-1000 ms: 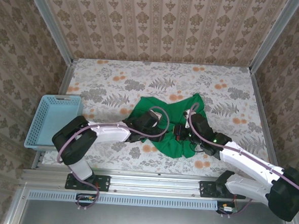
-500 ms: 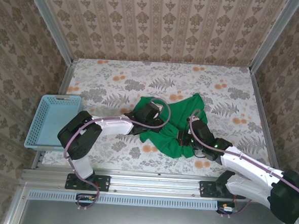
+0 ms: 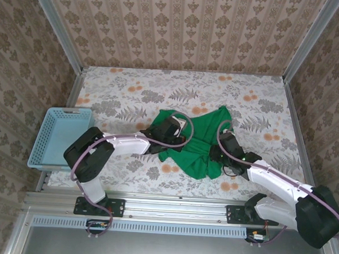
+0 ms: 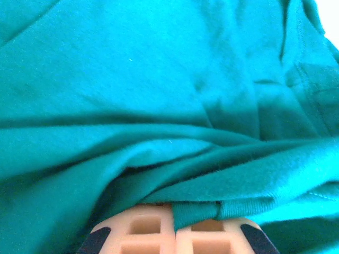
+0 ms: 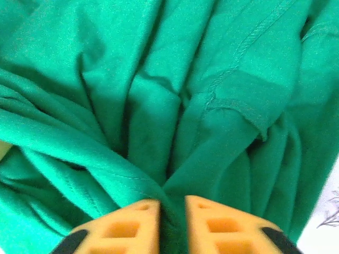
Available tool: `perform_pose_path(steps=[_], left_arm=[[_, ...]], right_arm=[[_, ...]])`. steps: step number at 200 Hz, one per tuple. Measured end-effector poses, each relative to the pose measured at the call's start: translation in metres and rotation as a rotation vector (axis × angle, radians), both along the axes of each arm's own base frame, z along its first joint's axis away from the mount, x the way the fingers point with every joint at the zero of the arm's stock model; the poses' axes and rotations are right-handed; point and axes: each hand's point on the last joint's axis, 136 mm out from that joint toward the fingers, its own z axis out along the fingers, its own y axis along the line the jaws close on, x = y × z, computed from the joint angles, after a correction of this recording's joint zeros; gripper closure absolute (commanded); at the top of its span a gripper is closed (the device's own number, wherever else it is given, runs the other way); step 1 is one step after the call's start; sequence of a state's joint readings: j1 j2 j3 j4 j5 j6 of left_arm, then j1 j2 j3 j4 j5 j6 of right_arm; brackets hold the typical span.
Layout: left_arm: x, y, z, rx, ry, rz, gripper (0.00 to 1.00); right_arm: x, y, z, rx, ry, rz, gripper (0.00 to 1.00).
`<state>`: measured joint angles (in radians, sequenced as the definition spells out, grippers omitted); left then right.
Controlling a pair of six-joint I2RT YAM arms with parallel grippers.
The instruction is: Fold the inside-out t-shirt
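Your left pincer grips the t-shirt hem, your right pincer sits slightly parted round a fold; pull gently leftward.

Bunched folds of the inside-out t-shirt crowd right against my left end effector, which is clamped on a hem, and fill the narrow gap of my right end effector. Ahead of both, beyond the cloth, bare desk lies open up to the far wall. Well to the left of my left end effector, a light-blue basket blocks the desk's edge.
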<state>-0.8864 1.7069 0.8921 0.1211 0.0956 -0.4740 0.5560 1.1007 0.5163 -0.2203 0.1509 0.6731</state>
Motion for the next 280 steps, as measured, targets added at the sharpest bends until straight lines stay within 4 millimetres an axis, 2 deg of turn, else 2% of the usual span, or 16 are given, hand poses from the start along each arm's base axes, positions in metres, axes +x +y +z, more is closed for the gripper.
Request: perform_pose_path(steps=[21, 46, 62, 75, 90, 121, 129, 143, 166, 190, 215, 232, 263, 280], left_arm=[[-0.014, 0.000, 0.011, -0.048, -0.019, -0.033, 1.00], [-0.025, 0.003, 0.027, -0.110, -0.046, -0.058, 1.00], [-0.029, 0.004, 0.036, -0.141, -0.063, -0.068, 1.00], [-0.030, 0.004, 0.042, -0.162, -0.074, -0.073, 1.00], [-0.032, 0.005, 0.048, -0.181, -0.085, -0.079, 1.00], [-0.037, 0.006, 0.053, -0.203, -0.090, -0.093, 1.00], [-0.038, 0.006, 0.054, -0.206, -0.088, -0.098, 1.00], [-0.041, 0.006, 0.053, -0.211, -0.082, -0.109, 1.00], [-0.044, 0.006, 0.051, -0.209, -0.082, -0.126, 1.00], [-0.048, 0.010, 0.050, -0.207, -0.093, -0.142, 1.00], [-0.057, 0.013, 0.048, -0.221, -0.093, -0.174, 1.00], [-0.062, 0.014, 0.046, -0.234, -0.093, -0.195, 0.99], [-0.066, 0.013, 0.045, -0.249, -0.091, -0.212, 1.00], [-0.066, 0.012, 0.048, -0.263, -0.101, -0.216, 1.00]], right_arm=[[0.006, 0.000, 0.017, -0.036, -0.030, 0.017, 0.52], [0.007, 0.016, 0.044, -0.063, -0.101, 0.094, 0.50], [0.006, 0.032, 0.051, -0.077, -0.119, 0.159, 0.51], [0.005, 0.042, 0.048, -0.098, -0.110, 0.200, 0.52], [0.006, 0.051, 0.034, -0.132, -0.076, 0.235, 0.52], [0.008, 0.052, 0.001, -0.211, 0.006, 0.260, 0.49], [0.009, 0.052, -0.006, -0.228, 0.020, 0.261, 0.54], [0.013, 0.052, -0.012, -0.262, 0.031, 0.271, 0.70], [0.019, 0.052, -0.008, -0.276, 0.014, 0.256, 0.89], [0.024, 0.051, 0.011, -0.252, -0.039, 0.240, 1.00], [0.032, 0.043, 0.033, -0.177, -0.085, 0.194, 1.00], [0.034, 0.036, 0.037, -0.119, -0.083, 0.165, 0.88], [0.027, 0.033, 0.032, -0.066, -0.048, 0.158, 0.66], [0.019, 0.035, 0.036, -0.044, -0.050, 0.165, 0.62]])
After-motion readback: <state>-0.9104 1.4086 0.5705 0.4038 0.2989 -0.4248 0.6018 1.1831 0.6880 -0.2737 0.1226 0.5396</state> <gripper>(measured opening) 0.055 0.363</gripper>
